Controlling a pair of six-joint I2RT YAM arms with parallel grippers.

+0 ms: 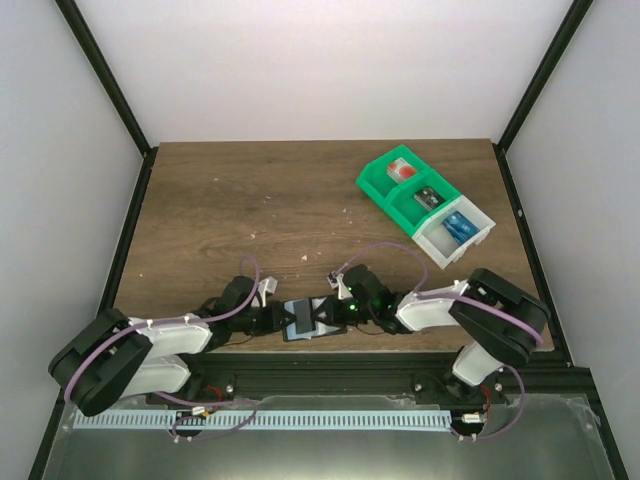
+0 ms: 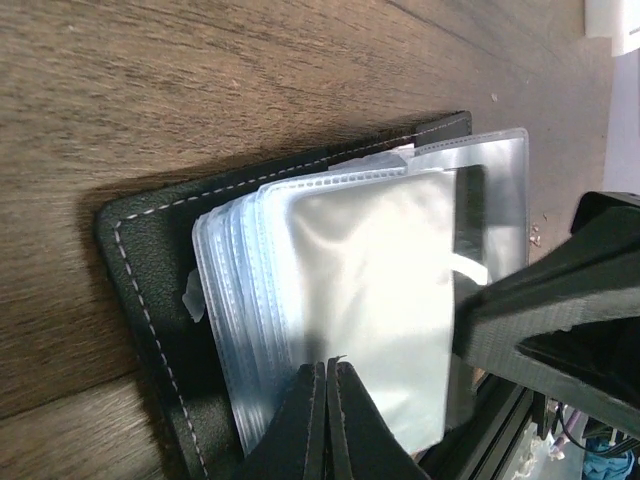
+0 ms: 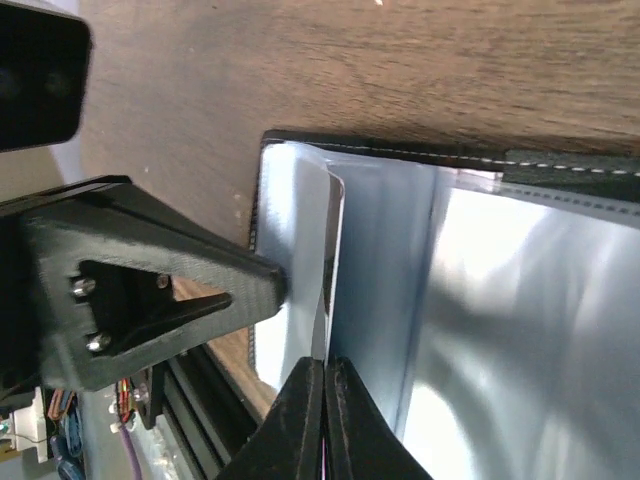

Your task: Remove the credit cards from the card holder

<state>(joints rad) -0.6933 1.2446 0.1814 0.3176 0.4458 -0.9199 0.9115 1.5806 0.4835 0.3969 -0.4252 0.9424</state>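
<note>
Table (image 1: 250,200): brown wood-grain, walled on three sides. Green-and-white bin (image 1: 425,205) sits far right, well apart from the work; something blue lies in its white end compartment, too small to name.

Left arm (image 1: 130,355) and right arm (image 1: 480,315) both fold low and reach inward along the near edge, meeting nose to nose. Judged reason: one side steadies the holder while the other works a leaf loose.

Card holder (image 1: 305,320) lies open and flat on the table between the two grippers, near edge, roughly centre. Black stitched cover underneath, a fan of clear sleeves (image 2: 350,290) on top. Lying open puts the sleeve mouths within reach.

Left gripper (image 2: 327,385): fingers pressed tight together at the near edge of the sleeve stack. Whether a sleeve is nipped between them, cannot tell; it looks placed to pin or hold that side.

Right gripper (image 3: 325,375): fingers closed tight on an upright leaf (image 3: 335,250), which stands on edge off the flat pages and runs straight down into the seam between the fingers. Pinched upright, it separates from its neighbours.

Credit cards: none seen outside the holder. A dark grey patch at the holder's middle in the top view may be one. Judged: extraction only starting; risk is dragging the whole holder
</note>
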